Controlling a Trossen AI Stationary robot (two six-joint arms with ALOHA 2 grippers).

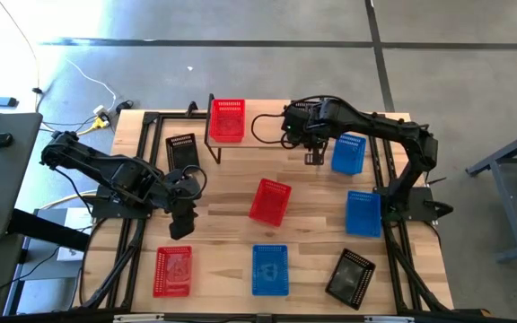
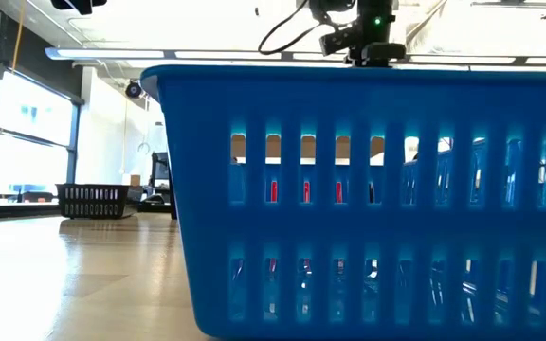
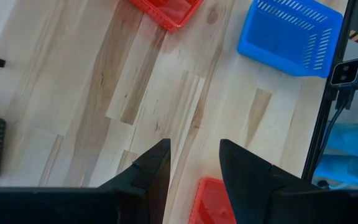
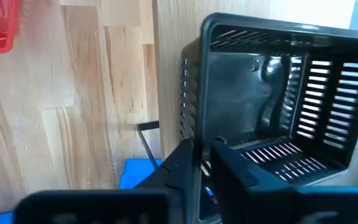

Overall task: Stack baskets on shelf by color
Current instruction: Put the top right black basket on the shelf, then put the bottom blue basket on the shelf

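My right gripper (image 4: 204,163) points down over the right end of the shelf (image 1: 267,135), open by a narrow gap. Its fingers stand on either side of the near wall of a black basket (image 4: 272,99). That basket stands upright on its bottom, and my arm hides it in the high view. A red basket (image 1: 227,119) sits on the shelf's left end and the black basket at its right end. My left gripper (image 1: 182,220) hangs open above the table's left part with nothing between its fingers (image 3: 151,171). My right gripper comes at the black basket's near wall (image 4: 194,134) from above, slanting, with one finger inside the basket and one outside. A thin gap shows between the fingers. Whether either one touches the wall I cannot tell.
Loose baskets lie on the table: black (image 1: 182,151) left of the shelf, red (image 1: 269,202) in the middle, blue (image 1: 363,213) at the right. Red (image 1: 173,271), blue (image 1: 270,269) and black (image 1: 350,278) sit along the near edge. The near blue one (image 2: 368,208) fills the low view.
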